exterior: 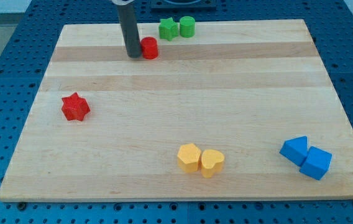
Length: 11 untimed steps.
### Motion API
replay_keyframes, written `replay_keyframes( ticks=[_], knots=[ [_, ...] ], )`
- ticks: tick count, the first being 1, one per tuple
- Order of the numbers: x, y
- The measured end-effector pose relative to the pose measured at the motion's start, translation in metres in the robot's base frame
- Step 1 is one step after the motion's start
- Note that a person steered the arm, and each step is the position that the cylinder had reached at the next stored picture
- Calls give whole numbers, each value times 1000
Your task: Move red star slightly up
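Wooden counter (183, 112), one item to shift: red star (75, 107) at the view's left, untouched; my tip (133, 56) well apart near the top, just beside a red cylinder (149, 48), no claw fitted; judged unready, since pushing upward needs contact from below.

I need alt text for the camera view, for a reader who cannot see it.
My tip rests near the board's top, just left of a red cylinder, far from the red star at the view's left. A green star and green cylinder sit at the top edge; two yellow blocks and two blue blocks lie near the bottom.
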<state>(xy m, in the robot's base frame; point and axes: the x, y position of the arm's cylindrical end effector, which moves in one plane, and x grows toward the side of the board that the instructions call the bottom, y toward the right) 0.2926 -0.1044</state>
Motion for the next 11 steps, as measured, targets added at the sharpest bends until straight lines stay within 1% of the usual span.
replay_keyframes(
  ticks=[2, 3, 4, 5, 6, 7, 8, 9, 10, 11],
  knots=[
    [-9, 66],
    [-19, 86],
    [-22, 89],
    [-11, 90],
    [53, 93],
    [134, 75],
    [197, 40],
    [246, -24],
    [247, -111],
    [217, -131]
  ],
)
